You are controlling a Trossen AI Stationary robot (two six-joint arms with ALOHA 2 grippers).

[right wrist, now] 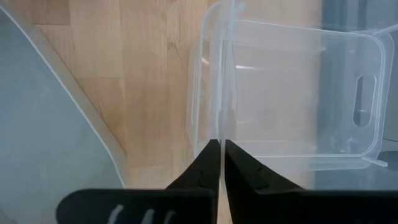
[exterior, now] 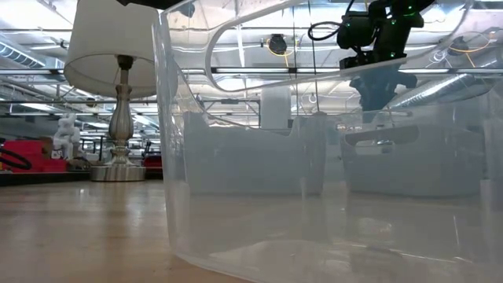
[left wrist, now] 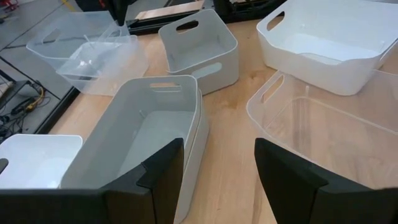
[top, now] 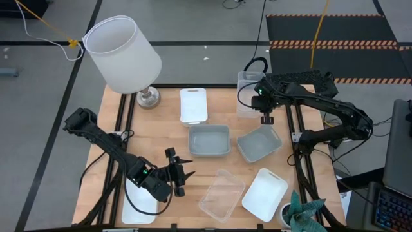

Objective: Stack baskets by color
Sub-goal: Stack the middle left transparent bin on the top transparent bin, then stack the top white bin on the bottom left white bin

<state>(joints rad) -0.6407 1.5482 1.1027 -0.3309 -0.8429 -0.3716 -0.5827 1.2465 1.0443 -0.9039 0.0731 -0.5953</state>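
My right gripper [top: 266, 120] is at the table's far right, shut on a clear basket [right wrist: 298, 93], with a second clear basket [left wrist: 65, 34] beside it. A tilted grey-blue basket [top: 259, 143] lies just near of it. My left gripper [top: 181, 173] hovers open near the front left, fingers [left wrist: 160, 177] pointing at another grey-blue basket [top: 209, 140]. A white basket [top: 193, 105] sits at the far middle, another white one [top: 264, 193] and a clear one [top: 222, 194] lie near the front edge, and a third white one [top: 140, 205] lies under the left arm. My right gripper pinches the clear basket's thin rim [right wrist: 222, 127] between its two fingers, coming slanting from above. The wall runs straight away from the fingertips. Whether the basket is lifted clear or rests on the other clear basket, I cannot tell.
A lamp with a big white shade [top: 122, 55] stands at the far left corner on a metal foot [top: 148, 98]. Bare wood lies between the left gripper and the front clear basket. A small potted plant [top: 299, 212] stands at the front right corner.
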